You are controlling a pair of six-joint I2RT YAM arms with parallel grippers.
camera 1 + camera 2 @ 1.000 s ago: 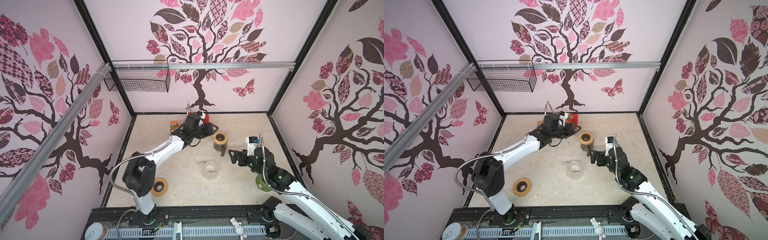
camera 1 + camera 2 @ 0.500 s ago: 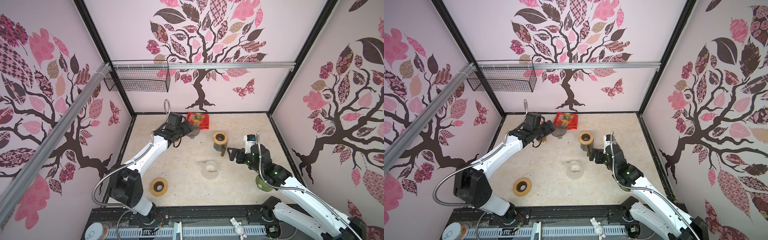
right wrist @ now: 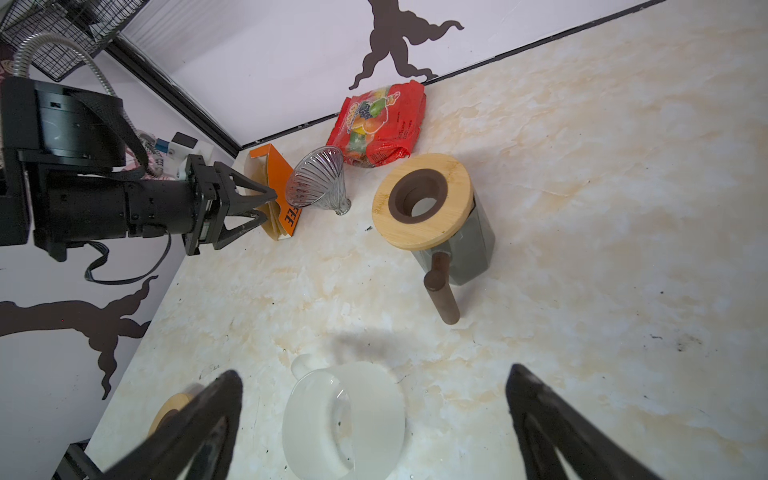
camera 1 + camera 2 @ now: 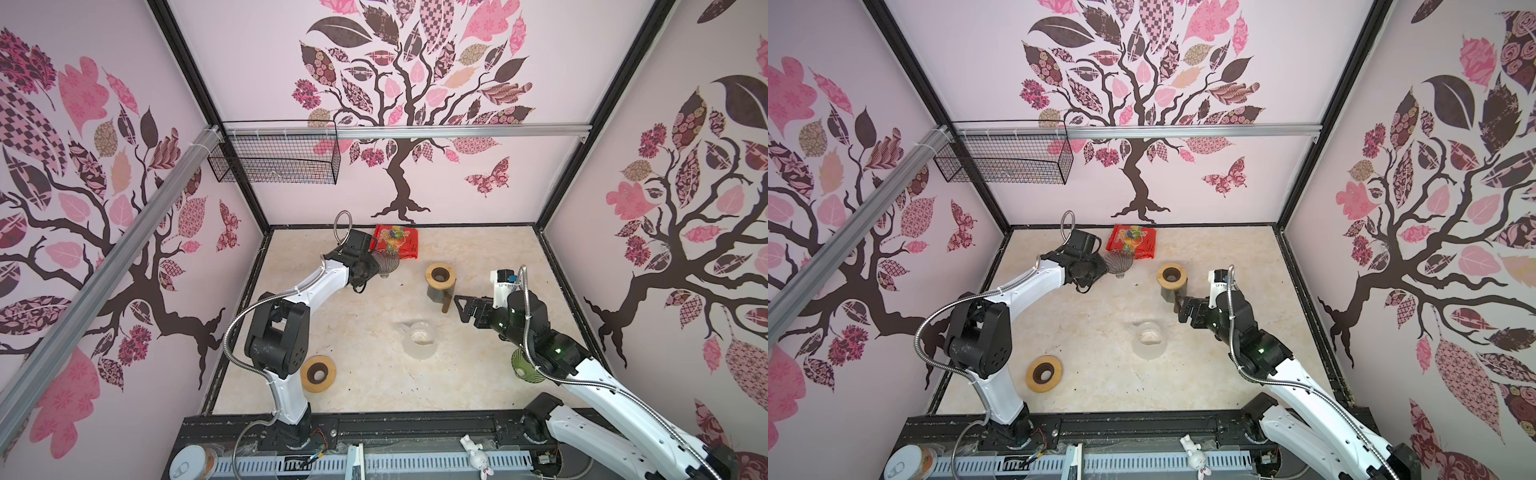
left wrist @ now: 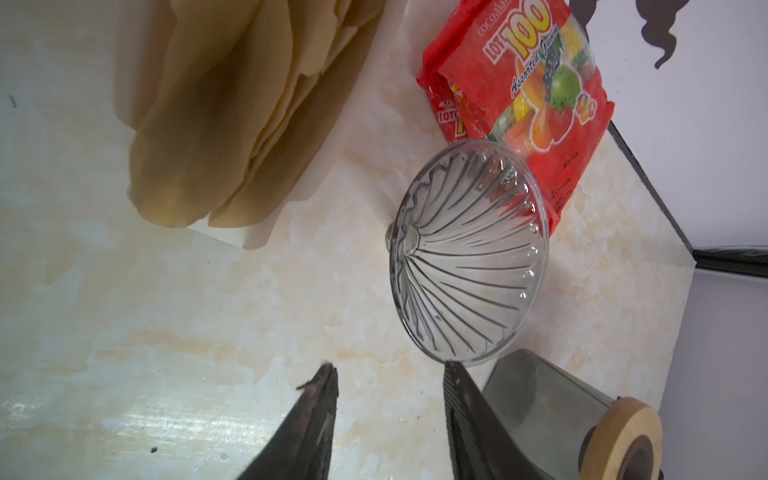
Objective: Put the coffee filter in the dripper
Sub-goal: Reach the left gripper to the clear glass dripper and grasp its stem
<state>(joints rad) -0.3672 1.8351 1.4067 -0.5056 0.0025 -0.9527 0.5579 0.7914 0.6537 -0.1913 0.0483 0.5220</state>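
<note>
The dripper (image 4: 385, 262) (image 4: 1119, 262) is a clear ribbed glass cone, tilted on the tabletop in front of the red candy bag; it also shows in the left wrist view (image 5: 467, 253) and the right wrist view (image 3: 316, 180). The coffee filters (image 5: 232, 116), a stack of brown paper, sit in an orange box (image 3: 286, 195) beside the dripper; my left arm hides them in both top views. My left gripper (image 5: 388, 370) (image 3: 268, 205) is open and empty, just short of the dripper and the box. My right gripper (image 4: 461, 307) (image 4: 1183, 311) (image 3: 374, 374) is wide open and empty above a frosted white cup.
A grey jar with a wooden ring lid (image 4: 440, 282) (image 4: 1171, 280) (image 3: 424, 199) and a brown handle stands mid-table. The white cup (image 4: 419, 338) (image 3: 345, 419) is in front of it. A red candy bag (image 4: 397, 241) lies at the back. A wooden ring (image 4: 318, 374) lies front left.
My left arm has pulled back to the left from over the candy bag, uncovering the dripper, and its jaws have narrowed. The right gripper has shifted slightly.
</note>
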